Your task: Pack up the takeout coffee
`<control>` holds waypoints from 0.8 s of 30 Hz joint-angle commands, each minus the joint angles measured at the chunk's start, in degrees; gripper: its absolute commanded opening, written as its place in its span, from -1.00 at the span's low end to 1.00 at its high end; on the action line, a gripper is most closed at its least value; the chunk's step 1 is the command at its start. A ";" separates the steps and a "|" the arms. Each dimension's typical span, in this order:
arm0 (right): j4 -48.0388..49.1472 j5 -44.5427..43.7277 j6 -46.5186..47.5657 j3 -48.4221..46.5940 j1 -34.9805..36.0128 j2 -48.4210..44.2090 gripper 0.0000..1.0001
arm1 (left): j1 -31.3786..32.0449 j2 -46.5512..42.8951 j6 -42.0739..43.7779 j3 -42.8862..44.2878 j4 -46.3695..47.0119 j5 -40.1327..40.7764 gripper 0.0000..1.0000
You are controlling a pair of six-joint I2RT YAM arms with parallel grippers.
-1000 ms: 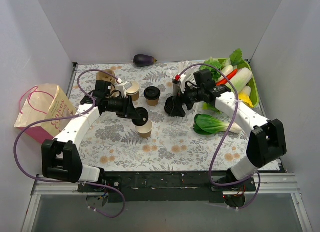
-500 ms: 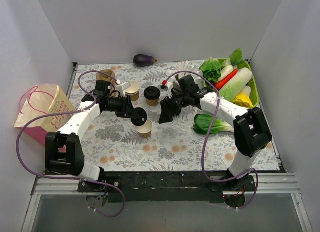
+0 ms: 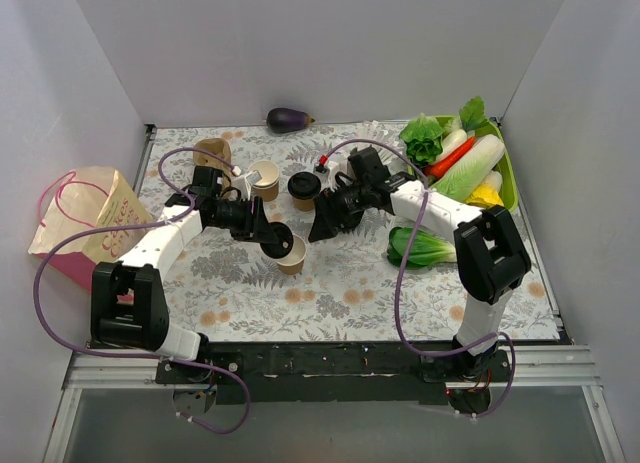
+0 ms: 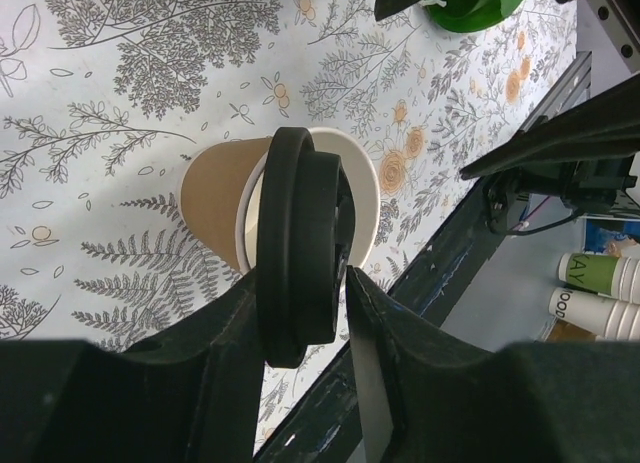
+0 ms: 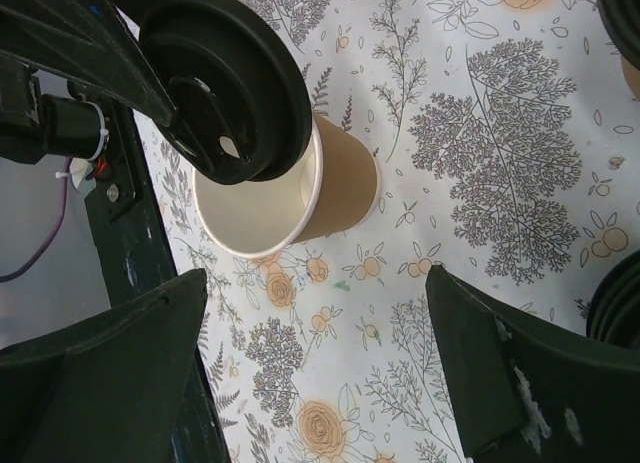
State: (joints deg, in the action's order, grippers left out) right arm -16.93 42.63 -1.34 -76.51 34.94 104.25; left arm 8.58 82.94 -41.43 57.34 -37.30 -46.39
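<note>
Item one, the coffee cup (image 3: 292,257): small, kraft-brown outside, white inside, standing upright and open on the flowered tablecloth (image 3: 330,293), left of the middle. Nothing shows in it but the white wall.
Its lid (image 3: 277,233): round, black plastic, tilted on edge just over the back-left rim of the cup, not seated. The left gripper (image 3: 270,231) has its jaws narrowed on the lid's two faces.

Containers, left to right:
- Paper bag (image 3: 88,223), far left, brown with pink lettering and pink cord handles, leaning. From here I cannot see what is inside.
- Moulded-pulp carrier (image 3: 212,151), tan, at the back left.
- Second brown cup (image 3: 265,176), open, white inside.
- Third cup (image 3: 304,186), just beside it, black lid on.
- Green tray (image 3: 510,173), far right, heaped with leafy greens, long pale vegetables, a red piece and something yellow (a loose bok choy (image 3: 420,247) lies on the cloth near it).

The right gripper (image 5: 315,278) hangs near the coffee cup on its right, jaws spread wide, holding nothing.
</note>
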 commanded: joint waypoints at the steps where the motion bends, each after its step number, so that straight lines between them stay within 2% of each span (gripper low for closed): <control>1: 2.07 1.84 -1.03 -1.80 1.10 0.87 0.96 | -0.23 -1.37 -0.41 -0.30 0.82 1.48 -0.27; 6: 2.52 2.11 -1.47 -2.15 1.97 1.57 0.96 | -0.23 -0.85 -0.41 -0.30 0.91 2.71 -0.14; 24: 3.13 1.66 -2.43 -0.66 2.42 1.05 0.96 | 0.12 -0.23 -1.46 -0.48 1.88 4.56 0.00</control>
State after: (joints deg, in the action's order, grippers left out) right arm -15.73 43.48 -3.14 -76.49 37.15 105.95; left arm 8.58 82.94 -42.74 57.04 -36.07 -42.15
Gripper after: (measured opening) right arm 0.981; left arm 0.490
